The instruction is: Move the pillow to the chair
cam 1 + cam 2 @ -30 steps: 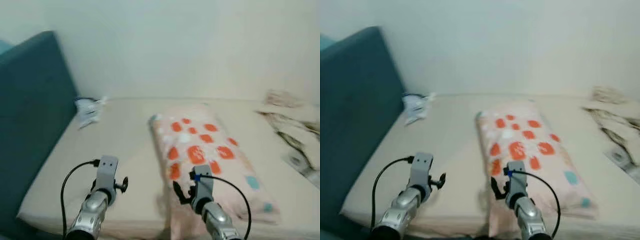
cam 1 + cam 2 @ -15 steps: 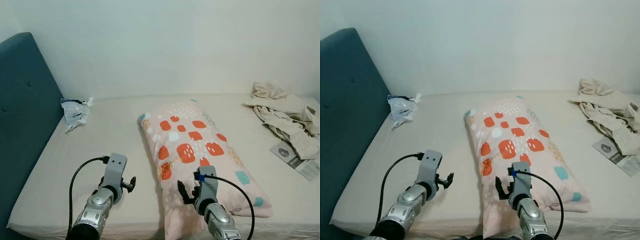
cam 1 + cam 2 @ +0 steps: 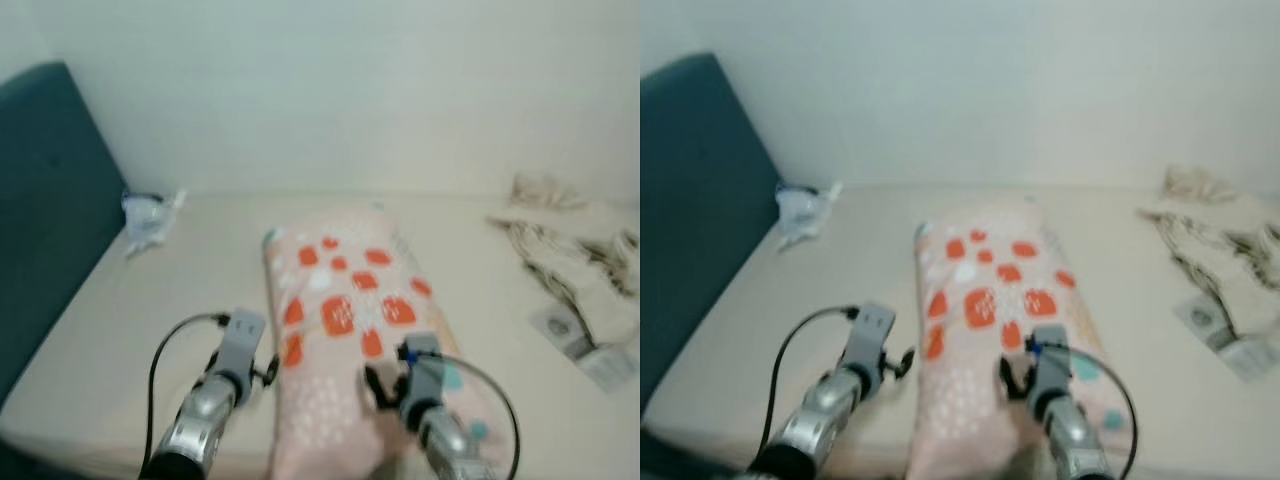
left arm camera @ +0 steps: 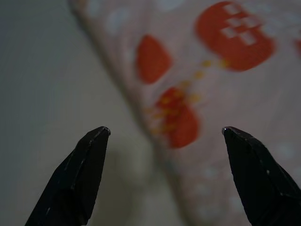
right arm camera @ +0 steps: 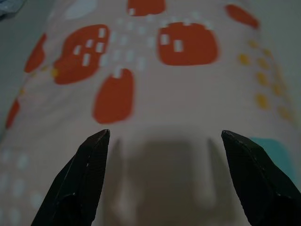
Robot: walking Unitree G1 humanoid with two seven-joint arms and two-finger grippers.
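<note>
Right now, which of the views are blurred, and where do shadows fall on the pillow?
Left and right eye views: blurred all over, the pillow and the crumpled cloth smeared. Right wrist view: sharper, a soft shadow on the pillow just ahead of the open right gripper. Left wrist view: dim, the pillow's edge out of focus beyond the open left gripper.

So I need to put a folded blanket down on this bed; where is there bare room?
The widest bare patch of the bed runs between the teal headboard and the pillow, below the crumpled bag. A narrower strip lies between the pillow and the heaped cloth. That cloth side, with a paper, is crowded.
</note>
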